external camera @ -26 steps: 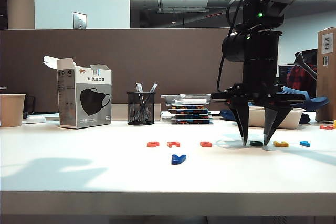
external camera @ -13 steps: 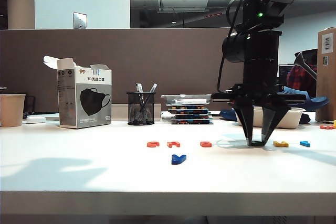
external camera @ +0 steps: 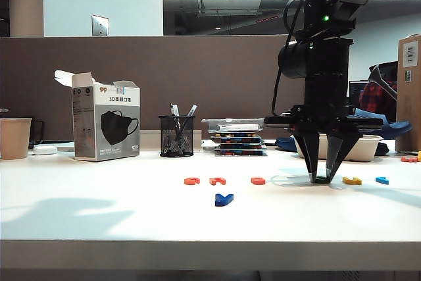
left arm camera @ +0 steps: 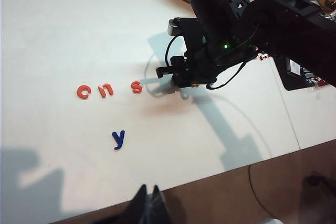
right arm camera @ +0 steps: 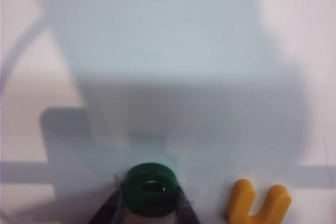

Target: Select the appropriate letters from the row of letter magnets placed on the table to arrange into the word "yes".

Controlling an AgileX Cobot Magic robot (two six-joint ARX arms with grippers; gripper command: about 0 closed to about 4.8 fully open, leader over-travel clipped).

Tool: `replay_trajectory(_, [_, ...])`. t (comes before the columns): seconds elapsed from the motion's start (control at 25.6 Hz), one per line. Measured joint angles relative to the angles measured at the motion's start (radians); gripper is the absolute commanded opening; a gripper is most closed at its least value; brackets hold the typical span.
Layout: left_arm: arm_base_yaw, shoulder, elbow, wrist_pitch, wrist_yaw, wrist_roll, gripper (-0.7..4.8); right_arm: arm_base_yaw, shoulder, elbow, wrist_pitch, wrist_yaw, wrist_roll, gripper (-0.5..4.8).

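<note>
the green e (right arm camera: 150, 190) lies flat on the counter (external camera: 131, 218) directly between the two fingers of the right pincer (external camera: 321, 178), which points straight down and is clenched on the e's sides, just beside the yellow letter (right arm camera: 258, 201). the left pincer (left arm camera: 148, 206) hangs well apart from the e, high above the counter, and i cannot tell if it is clenched or released.

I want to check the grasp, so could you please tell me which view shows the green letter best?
The right wrist view: the green letter fills the gap between the right gripper fingers. The exterior view shows only a dark sliver between the fingertips. In the left wrist view the right arm hides it.
</note>
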Motion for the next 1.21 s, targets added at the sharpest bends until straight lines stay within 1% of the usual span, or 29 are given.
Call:
replay_trajectory(0.55, [0.000,0.000,0.000,0.000,0.000,0.000,-0.05,0.000,-0.005,0.001,-0.004,0.000,0.000,1.03])
replay_trajectory(0.78, [0.000,0.000,0.000,0.000,0.000,0.000,-0.05,0.002,-0.072,0.003,-0.008,0.000,0.002,1.03])
replay_trajectory(0.9, [0.000,0.000,0.000,0.000,0.000,0.000,-0.05,0.005,-0.094,0.002,-0.034,-0.001,0.024,1.04])
replay_trajectory(1.02, [0.000,0.000,0.000,0.000,0.000,0.000,-0.05,0.006,-0.121,0.002,-0.050,-0.031,0.047,1.03])
replay_trajectory(1.13, [0.000,0.000,0.000,0.000,0.000,0.000,-0.05,0.007,-0.153,0.002,-0.071,-0.088,0.069,1.03])
replay_trajectory(1.21, [0.000,0.000,0.000,0.000,0.000,0.000,-0.05,0.013,-0.183,0.002,-0.099,-0.091,0.078,1.03])
